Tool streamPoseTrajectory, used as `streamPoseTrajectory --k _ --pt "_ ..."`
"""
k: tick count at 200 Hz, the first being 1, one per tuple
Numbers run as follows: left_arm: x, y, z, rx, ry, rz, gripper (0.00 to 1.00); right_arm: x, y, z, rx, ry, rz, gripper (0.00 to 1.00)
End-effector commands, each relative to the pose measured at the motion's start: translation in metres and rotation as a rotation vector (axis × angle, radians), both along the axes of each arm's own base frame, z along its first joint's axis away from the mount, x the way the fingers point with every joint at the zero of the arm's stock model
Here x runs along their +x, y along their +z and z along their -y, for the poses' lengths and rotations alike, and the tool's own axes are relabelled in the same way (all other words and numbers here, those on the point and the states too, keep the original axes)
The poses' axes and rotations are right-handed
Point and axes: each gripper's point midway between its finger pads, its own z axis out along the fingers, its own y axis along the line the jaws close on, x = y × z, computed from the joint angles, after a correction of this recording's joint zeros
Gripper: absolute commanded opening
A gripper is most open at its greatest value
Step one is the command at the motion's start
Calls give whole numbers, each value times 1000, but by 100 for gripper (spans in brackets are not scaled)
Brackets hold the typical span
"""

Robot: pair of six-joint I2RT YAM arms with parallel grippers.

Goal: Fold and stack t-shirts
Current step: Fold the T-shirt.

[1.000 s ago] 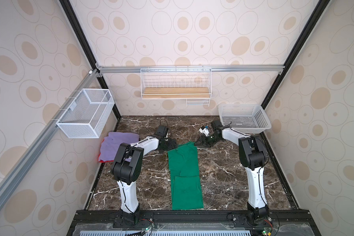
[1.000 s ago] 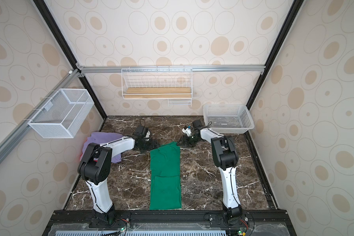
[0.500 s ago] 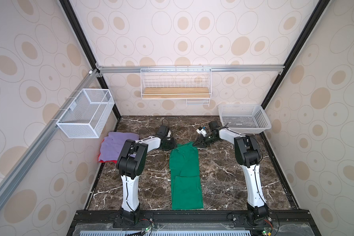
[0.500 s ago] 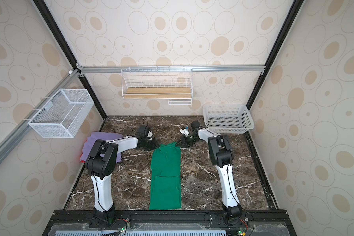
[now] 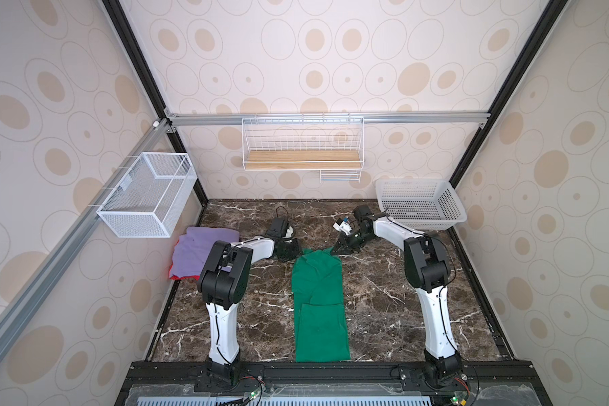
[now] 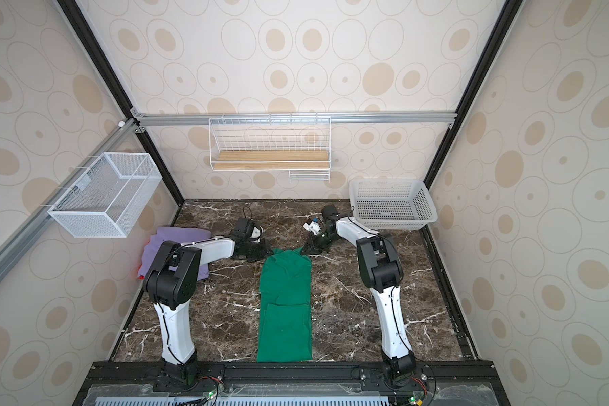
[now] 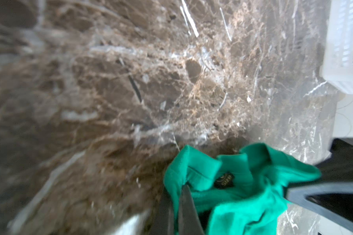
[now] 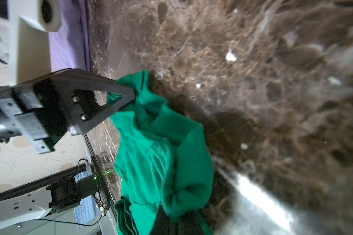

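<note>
Evenly bright — wrist views blurred, perhaps motion.

Robot lab cell — wallpapered panels (image 5: 313, 52), aluminium rail (image 5: 331, 117), black frame posts (image 5: 139, 59); marble-look tabletop (image 5: 384, 291), wire shelf (image 5: 302, 147)

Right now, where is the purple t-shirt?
In both top views the purple t-shirt lies at the left edge of the table, below the mesh basket, on a red t-shirt, partly behind the left arm, left of the green t-shirt.
</note>
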Motion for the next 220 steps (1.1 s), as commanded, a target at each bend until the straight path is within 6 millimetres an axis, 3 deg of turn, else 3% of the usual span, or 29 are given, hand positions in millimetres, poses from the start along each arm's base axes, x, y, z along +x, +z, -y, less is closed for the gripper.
streamPoseTrajectory --k 1,50,77,148,173,220 --pt "3 49 1 -68 16 108 0 -29 30 5 -32 29 60 0" --pt "-26 91 -3 -124 7 180 0 -89 49 13 -45 69 105 0" --pt "-53 101 -5 -150 -6 187 0 -125 59 18 -60 108 131 0" --pt "-163 113 6 -112 -131 212 5 -201 90 36 -19 159 177 0" --pt "-189 108 -2 -111 -133 187 7 -233 84 38 -33 213 157 0" --pt "-222 101 -14 -118 -137 134 8 -294 54 34 -89 309 86 0"
